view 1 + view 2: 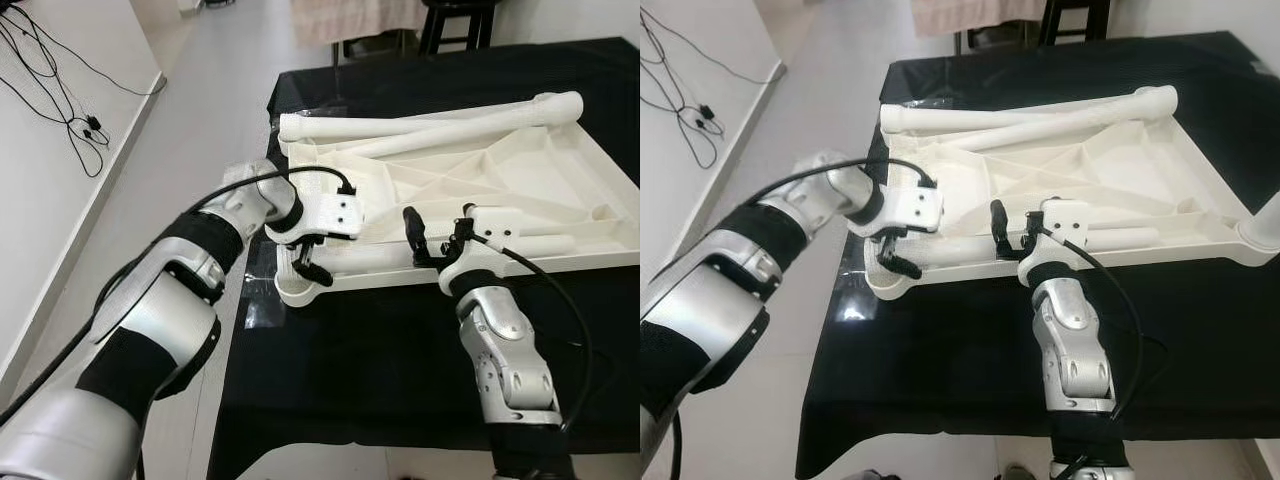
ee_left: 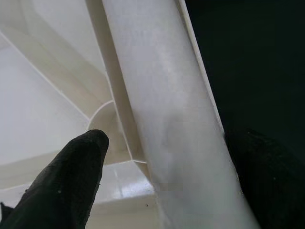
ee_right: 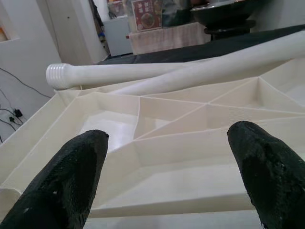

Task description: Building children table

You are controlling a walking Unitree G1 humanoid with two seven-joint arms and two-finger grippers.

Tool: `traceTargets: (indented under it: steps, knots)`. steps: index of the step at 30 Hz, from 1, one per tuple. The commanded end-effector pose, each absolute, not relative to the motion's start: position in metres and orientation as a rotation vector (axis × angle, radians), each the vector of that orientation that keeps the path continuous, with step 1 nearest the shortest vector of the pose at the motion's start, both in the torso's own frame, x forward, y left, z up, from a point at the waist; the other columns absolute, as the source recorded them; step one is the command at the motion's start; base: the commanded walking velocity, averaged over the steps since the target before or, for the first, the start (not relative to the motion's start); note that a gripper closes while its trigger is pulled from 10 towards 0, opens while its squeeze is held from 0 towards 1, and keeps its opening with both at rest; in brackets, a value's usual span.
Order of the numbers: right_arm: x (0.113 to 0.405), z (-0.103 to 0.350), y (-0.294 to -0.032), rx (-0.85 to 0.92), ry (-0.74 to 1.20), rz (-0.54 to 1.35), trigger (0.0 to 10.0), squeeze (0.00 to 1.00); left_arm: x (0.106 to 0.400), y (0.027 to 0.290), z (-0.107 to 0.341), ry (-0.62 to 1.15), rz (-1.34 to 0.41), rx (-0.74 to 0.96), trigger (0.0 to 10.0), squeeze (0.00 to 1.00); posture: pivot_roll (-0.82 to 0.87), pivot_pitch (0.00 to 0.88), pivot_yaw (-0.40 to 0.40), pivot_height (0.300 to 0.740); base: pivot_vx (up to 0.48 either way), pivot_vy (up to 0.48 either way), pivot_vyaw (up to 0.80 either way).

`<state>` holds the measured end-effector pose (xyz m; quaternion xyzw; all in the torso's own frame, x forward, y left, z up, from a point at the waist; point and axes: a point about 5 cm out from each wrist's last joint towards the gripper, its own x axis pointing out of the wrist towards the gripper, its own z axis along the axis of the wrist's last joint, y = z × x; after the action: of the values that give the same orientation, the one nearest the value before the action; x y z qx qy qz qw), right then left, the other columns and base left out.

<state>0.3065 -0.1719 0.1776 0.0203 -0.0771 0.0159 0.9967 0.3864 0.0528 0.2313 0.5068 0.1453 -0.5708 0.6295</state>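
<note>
A white plastic tabletop (image 1: 560, 170) lies upside down on the black-covered table (image 1: 400, 350), ribs facing up. Two long white legs (image 1: 430, 125) rest crossed over its far edge; one has a threaded end (image 3: 57, 76). Another white leg (image 1: 370, 260) lies inside along the near rim. My left gripper (image 1: 308, 262) is at the near left corner, open, its fingers (image 2: 71, 181) straddling that leg (image 2: 181, 119) with a small gap on one side. My right gripper (image 1: 438, 240) hovers open at the middle of the near rim, nothing between its fingers (image 3: 71, 176).
The other end of the white leg (image 1: 540, 243) along the near rim lies inside the tabletop to the right of my right gripper. The black table's left edge drops to pale floor (image 1: 190, 120). Black cables (image 1: 60, 90) trail along the white wall. A dark stool (image 1: 455, 20) stands behind the table.
</note>
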Motion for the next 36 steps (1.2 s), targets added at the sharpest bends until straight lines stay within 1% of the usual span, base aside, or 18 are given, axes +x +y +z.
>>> traceTargets:
  steps: [1, 3, 4, 12, 18, 33, 36]
  knots:
    - [0.302, 0.175, -0.168, 0.053, -0.134, 0.033, 10.0, 0.0, 0.388, 0.052, 0.233, 0.339, -1.294, 1.185, 10.0, 0.0, -0.06, 0.219, 0.146, 0.74, 0.0, 0.0, 0.0]
    - [0.3, 0.174, -0.171, 0.055, -0.13, 0.018, 10.0, 0.0, 0.388, 0.048, 0.237, 0.312, -1.285, 1.193, 10.0, 0.0, -0.06, 0.219, 0.146, 0.74, 0.0, 0.0, 0.0]
    - [0.3, 0.174, -0.173, 0.057, -0.129, 0.009, 10.0, 0.0, 0.388, 0.046, 0.239, 0.299, -1.287, 1.191, 0.0, 0.0, -0.06, 0.216, 0.146, 0.74, 0.0, 0.0, 0.0]
    - [0.301, 0.175, -0.175, 0.059, -0.128, -0.001, 10.0, 0.0, 0.388, 0.046, 0.244, 0.293, -1.296, 1.189, 0.0, 0.0, -0.05, 0.207, 0.144, 0.74, 0.0, 0.0, 0.0]
    - [0.303, 0.177, -0.173, 0.059, -0.134, 0.005, 10.0, 0.0, 0.389, 0.052, 0.244, 0.305, -1.295, 1.197, 0.0, 0.0, -0.06, 0.183, 0.137, 0.74, 0.0, 0.0, 0.0]
    - [0.31, 0.188, -0.182, 0.04, -0.165, -0.011, 10.0, 0.0, 0.395, 0.058, 0.271, 0.219, -1.223, 1.169, 0.0, 0.0, -0.07, 0.15, 0.124, 0.74, 0.0, 0.0, 0.0]
    - [0.312, 0.19, -0.182, 0.036, -0.172, -0.01, 10.0, 0.0, 0.397, 0.06, 0.288, 0.155, -1.179, 1.148, 0.0, 0.0, -0.07, 0.142, 0.121, 0.74, 0.0, 0.0, 0.0]
